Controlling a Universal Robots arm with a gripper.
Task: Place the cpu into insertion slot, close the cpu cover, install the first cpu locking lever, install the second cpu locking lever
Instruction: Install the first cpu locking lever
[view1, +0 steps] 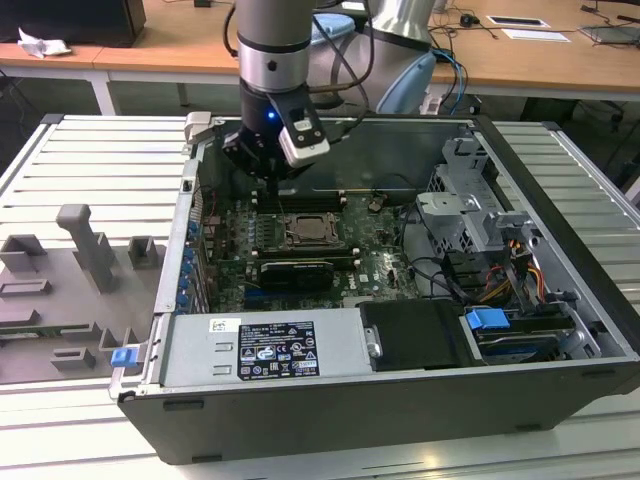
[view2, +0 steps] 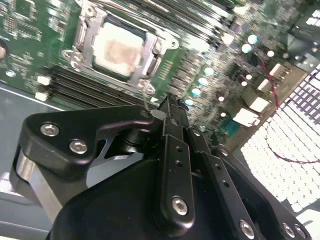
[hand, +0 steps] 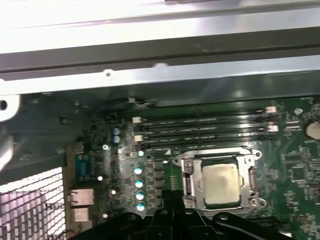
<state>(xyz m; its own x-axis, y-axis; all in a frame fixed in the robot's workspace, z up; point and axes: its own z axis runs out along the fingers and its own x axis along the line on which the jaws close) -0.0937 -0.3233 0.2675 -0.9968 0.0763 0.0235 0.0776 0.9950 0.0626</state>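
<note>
Second wrist view: pale silver square cpu (view2: 119, 50) within the silver cpu cover (view2: 84, 37), end effector (view2: 172, 107) narrow, empty, nearby

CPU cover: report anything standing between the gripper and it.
Nothing visible does. In the second wrist view the gripper hangs just off the cpu cover, which lies flat around the cpu in the insertion slot. Only the green circuit board lies under the gap between them.

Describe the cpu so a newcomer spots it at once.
Look inside the open computer case at the green circuit board. Beside the long black memory slots, the cpu is the only pale flat metal square, ringed by the silver cpu cover.
</note>
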